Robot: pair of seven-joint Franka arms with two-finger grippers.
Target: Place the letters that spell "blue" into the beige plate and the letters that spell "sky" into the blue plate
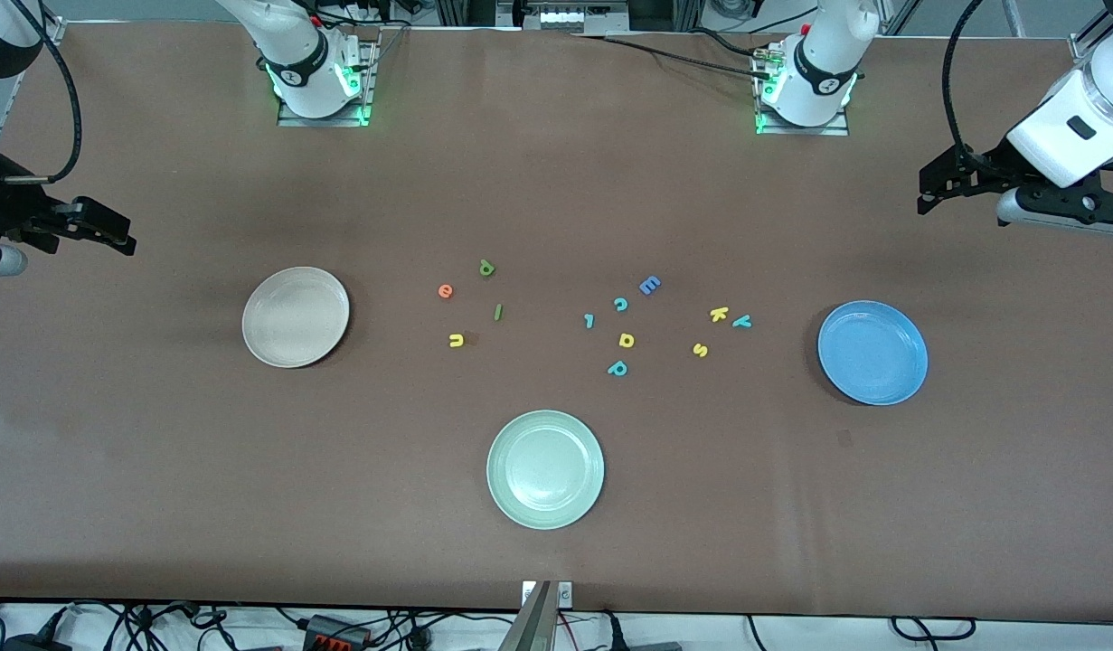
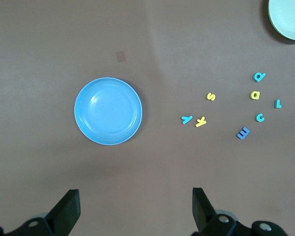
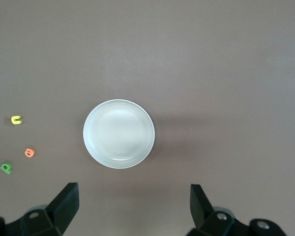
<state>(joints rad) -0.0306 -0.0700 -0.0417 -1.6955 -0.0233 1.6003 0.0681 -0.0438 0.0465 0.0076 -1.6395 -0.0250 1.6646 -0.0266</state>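
Lying scattered, bright toy letters (image 1: 718, 314) (both pincers gape wide, empty) between plates.

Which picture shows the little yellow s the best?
The left wrist view is best: the yellow s lies plain beside the blue plate, and its curves are easy to read. The front view shows the s too, but tinier. The right wrist view does not show it at all.
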